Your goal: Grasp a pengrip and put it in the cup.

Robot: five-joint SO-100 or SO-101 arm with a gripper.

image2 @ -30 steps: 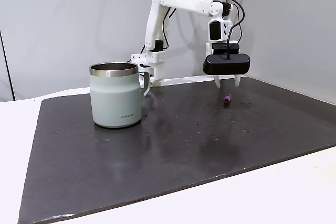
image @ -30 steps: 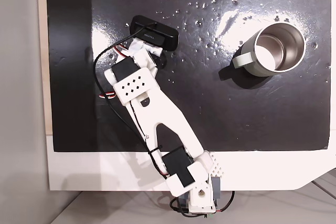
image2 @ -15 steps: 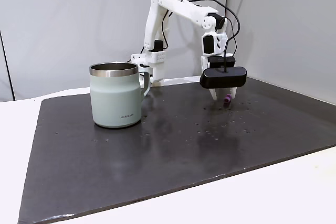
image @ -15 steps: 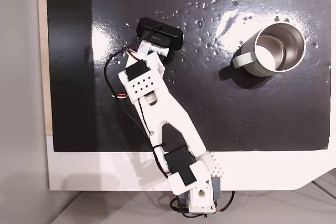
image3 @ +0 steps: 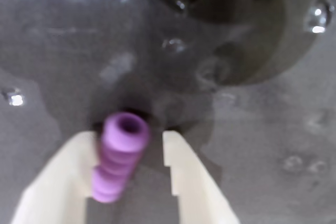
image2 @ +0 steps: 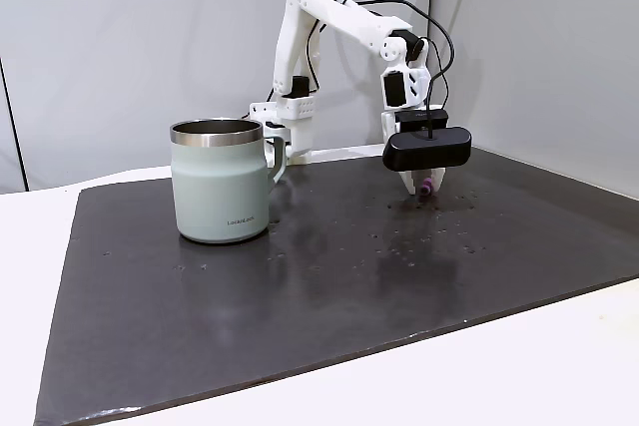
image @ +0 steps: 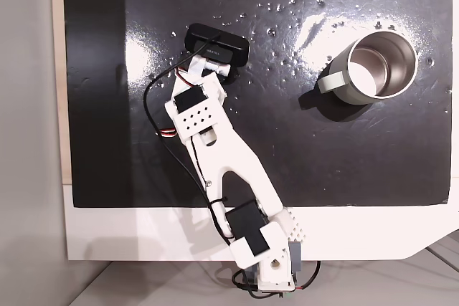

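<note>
Pengrip [image3: 118, 156] lies between the 2 pale fingers [image3: 58, 182] of the gripper [image3: 128, 174], pressed against the one on the left of the wrist view, with a gap remaining to the other finger. The jaws stand narrow but not yet closed on it; nothing is held so far, as best I can judge. In a fixed view from the side, the gripper [image2: 420, 184] is down at the mat with the purple piece [image2: 424, 187] just at its tips.

The step in hand looks like the grasp itself. The next move would call for closing the remaining gap squarely across the ribbed body, then lifting and carrying it across to the cup [image2: 221, 180], which stands well apart from the gripper, upright, open side up, handle toward the arm's base in that side view. From above, the cup [image: 376, 67] sits far to the right of the arm [image: 215, 148].

Beneath the gripper is a dark, glossy mat [image2: 329, 286] speckled with small bright spots, laid on a white table [image: 143, 231]. Plain grey walls [image2: 130, 37] stand behind the arm.
</note>
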